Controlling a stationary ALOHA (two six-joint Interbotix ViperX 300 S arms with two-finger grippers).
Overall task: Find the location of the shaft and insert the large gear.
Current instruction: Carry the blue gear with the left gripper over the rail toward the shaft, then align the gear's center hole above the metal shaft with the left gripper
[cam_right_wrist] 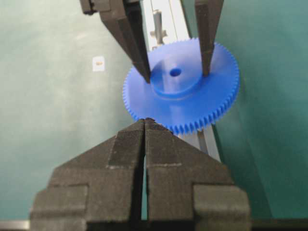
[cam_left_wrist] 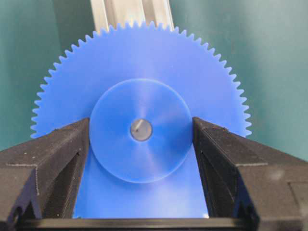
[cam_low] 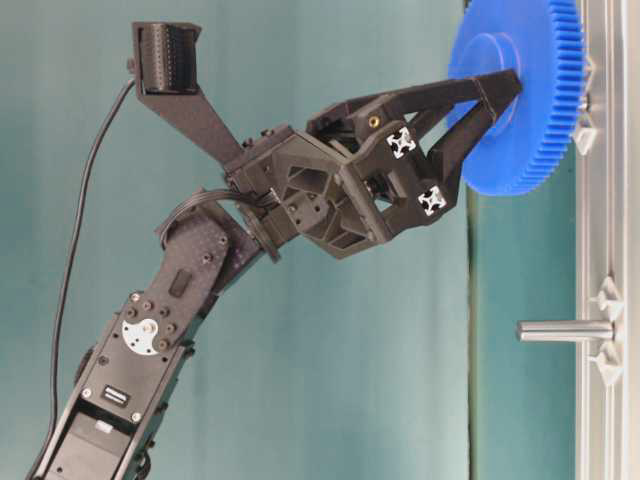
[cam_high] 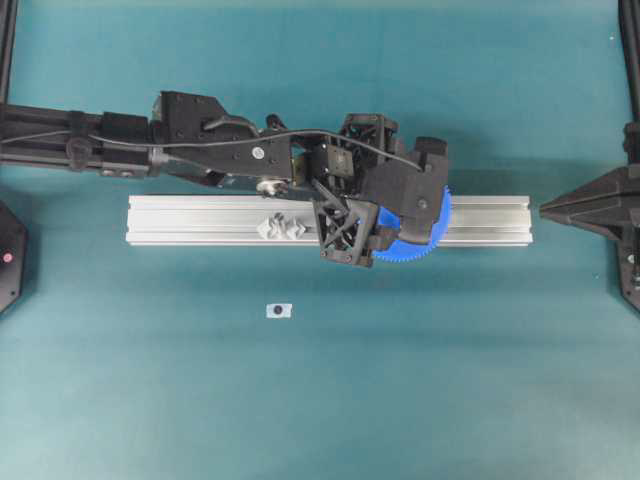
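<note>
The large gear (cam_left_wrist: 144, 96) is pinched by its raised hub between the fingers of the left gripper (cam_left_wrist: 141, 132), held over the aluminium rail (cam_high: 200, 220). A grey shaft (cam_left_wrist: 141, 130) tip is seen in its centre hole. The right gripper (cam_right_wrist: 145, 120) is pressed together, near the gear's rim.

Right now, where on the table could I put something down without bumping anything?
Free: the teal mat in front of the aluminium rail, apart from the small white tag. Crowded: the rail's right half, where the left gripper holds the large gear, with a pin bracket mid-rail.
</note>
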